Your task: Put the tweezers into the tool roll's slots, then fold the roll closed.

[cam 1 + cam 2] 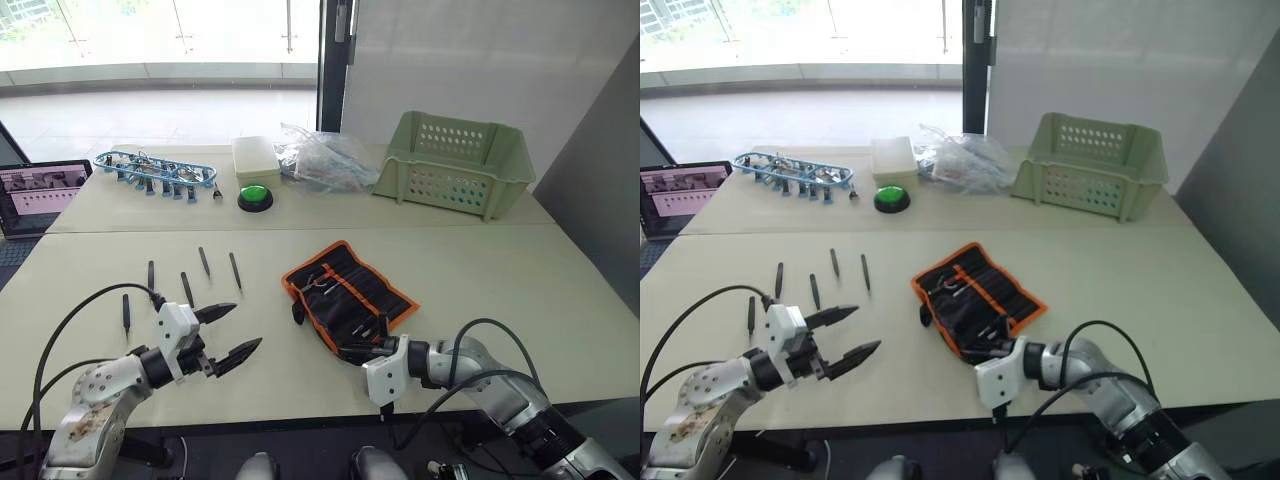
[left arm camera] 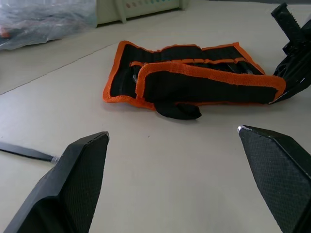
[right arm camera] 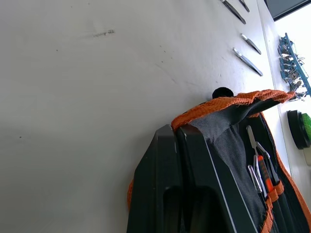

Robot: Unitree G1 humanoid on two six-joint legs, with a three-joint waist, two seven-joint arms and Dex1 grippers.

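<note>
The tool roll [image 1: 348, 292], black with orange edging, lies partly open in the middle of the near table. Its slots [image 3: 260, 174] hold a few small metal tools. My right gripper [image 1: 364, 350] is shut on the roll's near orange edge [image 3: 218, 104] and holds that edge raised off the table. Five black tweezers lie loose to the left of the roll, among them one at the far left [image 1: 126, 310] and one nearest the roll [image 1: 236, 270]. My left gripper [image 1: 247, 325] hovers open and empty just in front of them, pointing toward the roll [image 2: 194, 80].
On the far table stand a pale green basket [image 1: 455, 160], a crumpled plastic bag [image 1: 325, 158], a white box [image 1: 256, 155], a green button [image 1: 255, 196] and a blue tray of tools [image 1: 155, 172]. A laptop [image 1: 40, 195] sits at the left edge.
</note>
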